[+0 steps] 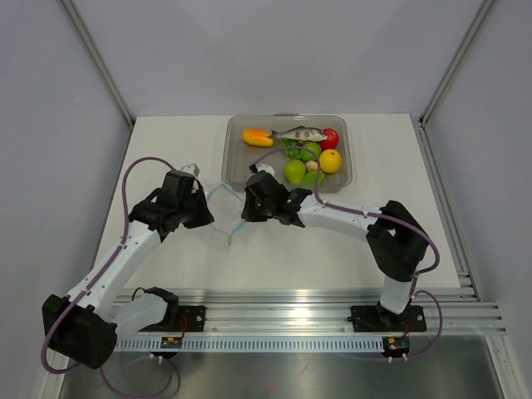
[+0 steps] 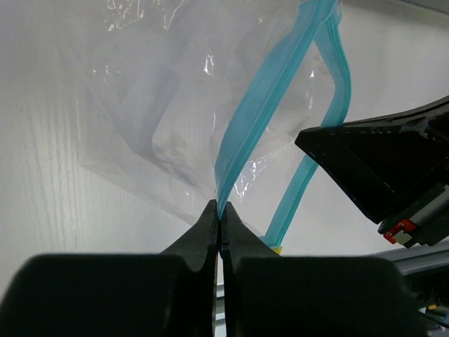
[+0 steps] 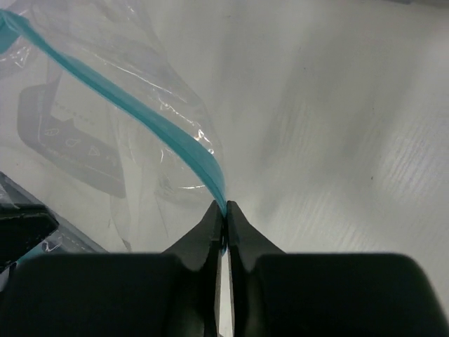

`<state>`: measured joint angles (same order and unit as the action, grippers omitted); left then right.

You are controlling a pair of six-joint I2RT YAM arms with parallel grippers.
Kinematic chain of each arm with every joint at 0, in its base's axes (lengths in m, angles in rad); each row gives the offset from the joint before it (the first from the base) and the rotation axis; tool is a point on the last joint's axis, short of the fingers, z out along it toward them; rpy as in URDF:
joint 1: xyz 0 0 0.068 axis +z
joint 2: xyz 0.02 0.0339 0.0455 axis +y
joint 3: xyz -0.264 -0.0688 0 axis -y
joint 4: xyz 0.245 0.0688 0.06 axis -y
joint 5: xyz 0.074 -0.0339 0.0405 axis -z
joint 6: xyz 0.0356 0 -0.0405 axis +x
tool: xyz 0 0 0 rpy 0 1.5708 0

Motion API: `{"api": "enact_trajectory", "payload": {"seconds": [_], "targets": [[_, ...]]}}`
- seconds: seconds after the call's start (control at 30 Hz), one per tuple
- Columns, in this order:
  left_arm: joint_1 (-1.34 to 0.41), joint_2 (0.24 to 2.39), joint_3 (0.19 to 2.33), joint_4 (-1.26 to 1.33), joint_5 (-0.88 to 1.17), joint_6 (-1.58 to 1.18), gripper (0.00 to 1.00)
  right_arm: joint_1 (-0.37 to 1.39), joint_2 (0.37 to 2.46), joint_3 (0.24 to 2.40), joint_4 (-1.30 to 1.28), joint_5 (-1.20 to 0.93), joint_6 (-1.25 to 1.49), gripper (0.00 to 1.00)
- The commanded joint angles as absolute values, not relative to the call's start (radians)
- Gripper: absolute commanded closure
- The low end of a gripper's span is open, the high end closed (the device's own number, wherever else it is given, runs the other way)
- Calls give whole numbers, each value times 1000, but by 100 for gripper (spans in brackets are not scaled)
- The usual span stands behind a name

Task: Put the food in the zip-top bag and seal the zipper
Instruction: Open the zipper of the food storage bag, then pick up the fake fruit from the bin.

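The clear zip-top bag hangs between my two grippers above the table, its mouth spread open. My left gripper is shut on one side of the blue zipper; its tips pinch the strip. My right gripper is shut on the other zipper strip, pinched at its tips. The bag looks empty, also in the right wrist view. The food lies in the tray behind: green pears, a yellow fruit, a red piece, an orange-yellow mango shape, a grey fish.
The rigid clear grey tray stands at the table's far middle, just behind the right gripper. The right arm's black finger shows in the left wrist view. Grey walls bound the table on the left, right and back.
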<state>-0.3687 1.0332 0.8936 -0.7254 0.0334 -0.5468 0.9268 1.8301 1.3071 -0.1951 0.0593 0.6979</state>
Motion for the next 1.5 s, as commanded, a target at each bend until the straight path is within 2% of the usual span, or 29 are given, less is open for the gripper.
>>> {"api": "enact_trajectory", "payload": {"seconds": [0.0, 0.03, 0.07, 0.13, 0.2, 0.37, 0.5, 0.6, 0.73, 0.93, 1.1, 1.27, 1.47], "targets": [[-365, 1081, 936, -686, 109, -520, 100, 931, 1729, 1298, -232, 49, 644, 85], [-365, 1092, 936, -684, 115, -519, 100, 933, 1711, 1281, -227, 46, 621, 70], [-365, 1101, 939, -683, 121, -515, 100, 931, 1692, 1272, -218, 46, 611, 63], [-365, 1124, 942, -692, 121, -509, 100, 933, 1643, 1267, -236, 92, 571, 51], [-365, 1131, 945, -699, 118, -509, 100, 917, 1614, 1276, -281, 136, 554, 48], [-365, 1143, 950, -699, 118, -525, 100, 815, 1545, 1282, -305, 132, 545, 46], [-365, 1160, 966, -715, 94, -531, 100, 717, 1606, 1368, -353, 146, 531, 44], [-365, 1173, 992, -730, 83, -529, 100, 672, 1732, 1501, -419, 166, 489, 39], [-365, 1184, 1017, -741, 75, -529, 100, 657, 1946, 1730, -495, 160, 431, 27], [-365, 1178, 1031, -756, 97, -526, 100, 653, 2196, 1992, -593, 107, 402, 22], [-365, 1170, 1025, -759, 118, -522, 100, 653, 2342, 2117, -641, 61, 374, 16], [-365, 1163, 1008, -753, 123, -525, 100, 653, 2388, 2134, -655, 57, 379, 16], [-365, 1163, 993, -739, 133, -529, 100, 655, 2393, 2108, -647, 57, 374, 24]]}}
